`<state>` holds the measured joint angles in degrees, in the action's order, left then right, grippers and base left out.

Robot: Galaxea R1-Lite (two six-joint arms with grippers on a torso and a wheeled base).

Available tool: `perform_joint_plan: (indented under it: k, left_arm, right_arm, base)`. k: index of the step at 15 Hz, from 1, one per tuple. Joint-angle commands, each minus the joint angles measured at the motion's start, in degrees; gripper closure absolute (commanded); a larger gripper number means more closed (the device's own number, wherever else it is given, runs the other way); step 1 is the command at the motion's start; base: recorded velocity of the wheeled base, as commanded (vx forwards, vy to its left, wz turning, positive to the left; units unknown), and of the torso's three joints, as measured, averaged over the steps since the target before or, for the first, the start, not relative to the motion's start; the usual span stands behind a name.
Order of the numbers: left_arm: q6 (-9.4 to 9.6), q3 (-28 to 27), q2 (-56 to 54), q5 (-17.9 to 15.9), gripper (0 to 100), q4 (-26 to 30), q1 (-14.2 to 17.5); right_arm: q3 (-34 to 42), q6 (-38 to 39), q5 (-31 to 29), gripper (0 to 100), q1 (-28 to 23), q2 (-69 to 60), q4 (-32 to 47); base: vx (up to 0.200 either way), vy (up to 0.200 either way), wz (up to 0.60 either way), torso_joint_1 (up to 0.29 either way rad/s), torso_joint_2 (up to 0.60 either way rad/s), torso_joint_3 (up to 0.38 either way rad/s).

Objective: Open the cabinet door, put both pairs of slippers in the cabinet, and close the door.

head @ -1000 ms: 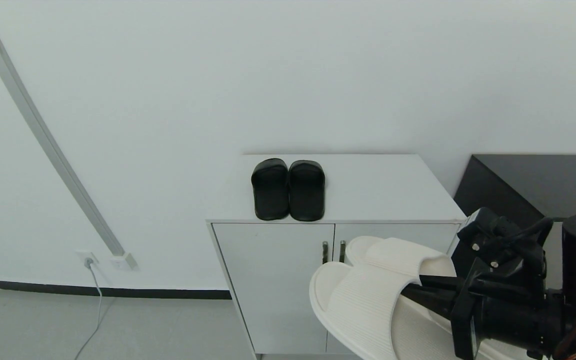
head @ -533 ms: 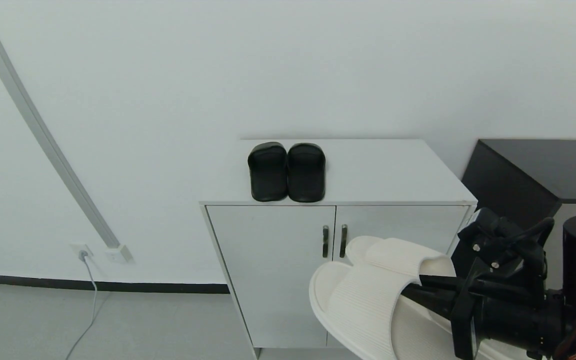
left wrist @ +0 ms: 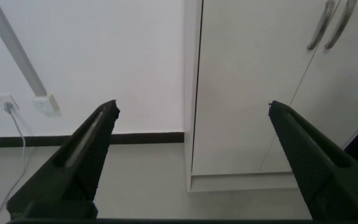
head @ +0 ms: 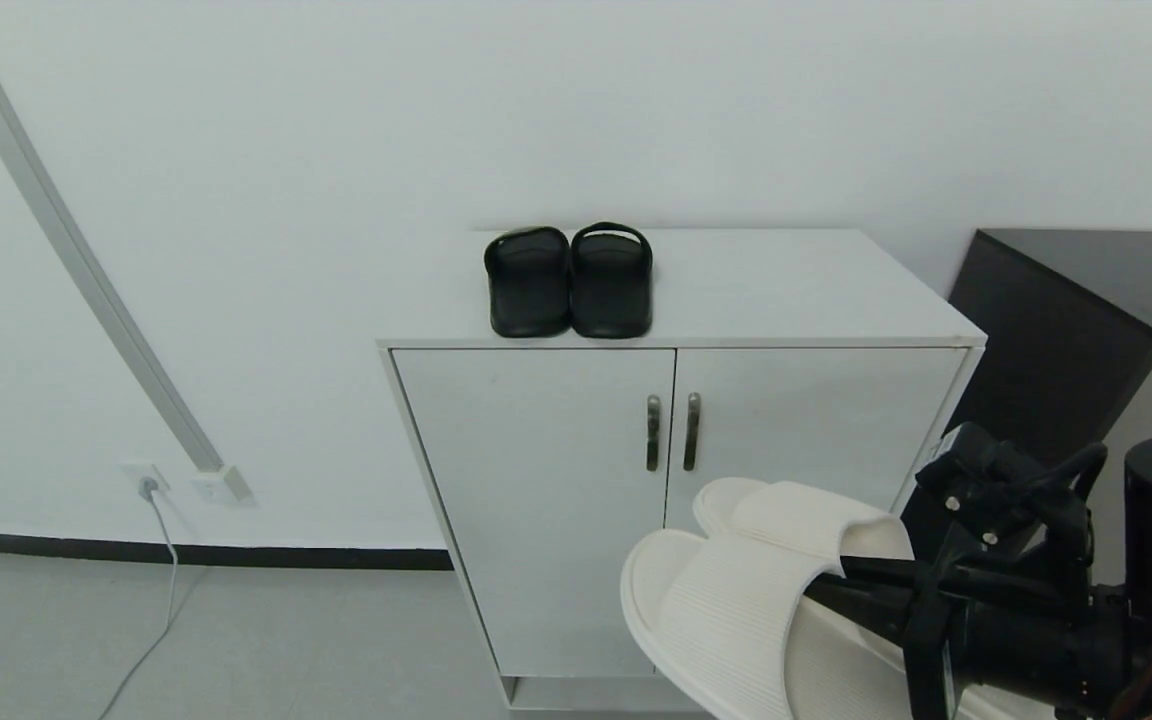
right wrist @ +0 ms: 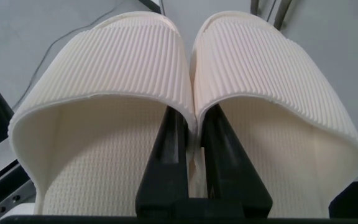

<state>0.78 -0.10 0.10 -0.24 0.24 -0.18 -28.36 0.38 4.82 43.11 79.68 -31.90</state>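
Cabinet door [head: 536,500] on the left leaf and its twin on the right are both shut. Their two handles [head: 653,432] stand side by side at the centre seam, and each bar's long axis is upright.

Left gripper [left wrist: 192,107]: fingers spread wide, nothing between them. The near corner of the cabinet [head: 816,290] lies ahead of the fingertips. The handles sit farther forward, higher than the fingertips, and out past the finger nearer the seam, not within the gap. Judgement: the fingers must shift toward the seam and rise until one upright bar falls between them, with the gap set across the bar.

Right gripper [right wrist: 191,124]: fingers drawn together, clamped on the adjoining inner walls of the white slippers [head: 736,600], one finger inside each strap. The pair points forward from the fingertips, toes toward the lower part of the right leaf, short of it and below handle height.

Judgement: the right gripper is the nearer to the doors but is loaded. The free left gripper is therefore the one fit to pull a handle.

Contents: the cabinet interior is hidden behind the shut leaves. The black slippers [head: 569,280] rest on its top, side by side and touching, at the front edge above the left leaf, well above both sets of fingers. Neither pair is stowed.
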Motion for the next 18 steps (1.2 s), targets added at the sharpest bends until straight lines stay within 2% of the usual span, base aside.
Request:
perform_joint_plan:
  k: [1, 13, 16, 18]
  left_arm:
    - [0.01, 0.01, -0.01, -0.02, 0, 0.02, 0.01]
    - [0.36, 0.01, -0.01, -0.11, 0, 0.02, 0.01]
    - [2.21, 0.01, -0.01, -0.28, 0, -0.07, 0.01]
    - [3.79, 0.01, -0.01, -2.92, 0, -0.68, 0.01]
  right_arm:
    - [0.32, 0.06, 0.11, 100, 0.05, -0.14, 0.0]
    - [1.02, -0.03, 0.11, 100, 0.05, 0.3, -1.32]
    - [1.37, -0.03, 0.11, 100, 0.05, 0.21, -1.41]
    - [1.37, -0.11, 0.11, 100, 0.05, 0.3, -1.94]
  base:
    - [0.0, 0.0, 0.0, -0.188, 0.52, 0.315]
    - [0.0, 0.0, 0.0, -0.142, 0.48, 0.334]
    - [0.0, 0.0, 0.0, -0.064, 0.45, 0.382]
    - [0.0, 0.0, 0.0, -0.024, 0.43, 0.403]
